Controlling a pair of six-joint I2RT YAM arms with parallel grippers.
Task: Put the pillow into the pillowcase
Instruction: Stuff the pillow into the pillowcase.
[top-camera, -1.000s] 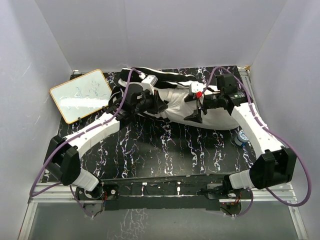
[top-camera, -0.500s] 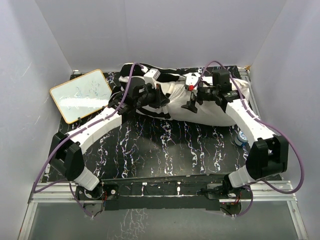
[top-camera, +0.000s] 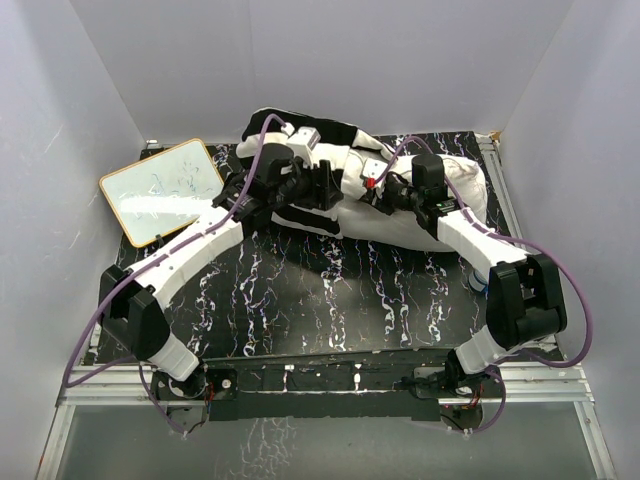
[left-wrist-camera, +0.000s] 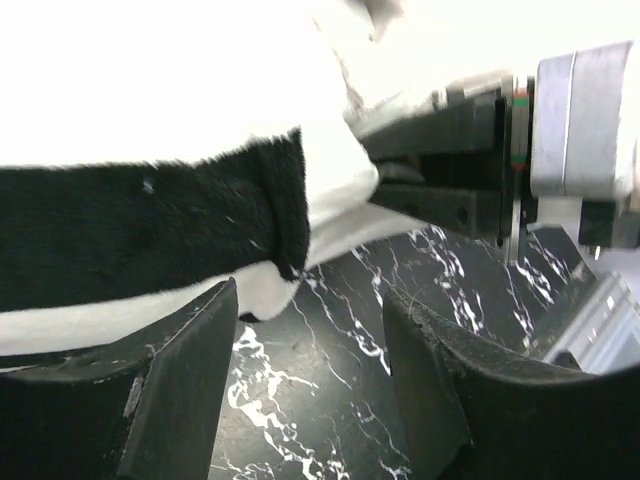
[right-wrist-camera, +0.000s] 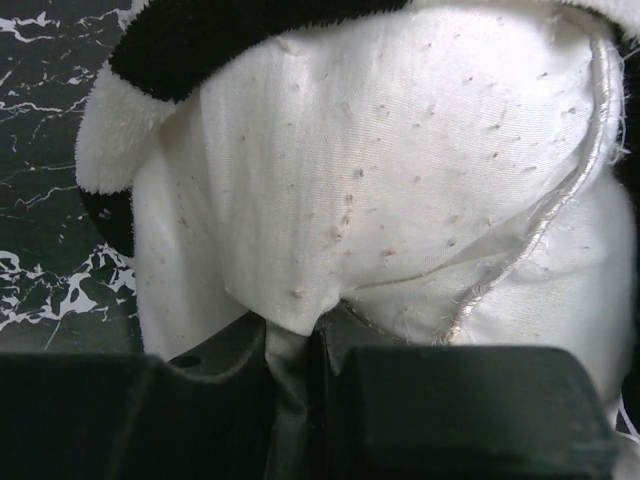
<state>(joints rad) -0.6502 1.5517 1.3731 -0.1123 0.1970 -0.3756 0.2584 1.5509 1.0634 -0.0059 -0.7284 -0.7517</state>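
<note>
L arm (top-camera: 190, 262), R arm (top-camera: 470, 240): wht links, blk joints, purple cables.

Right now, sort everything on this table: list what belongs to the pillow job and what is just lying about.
Belongs to the job: pillow, white, pinched by the right tool; pillowcase, striped, partly over the pillow.
Just lying about: whiteboard, far left of the table.
</note>
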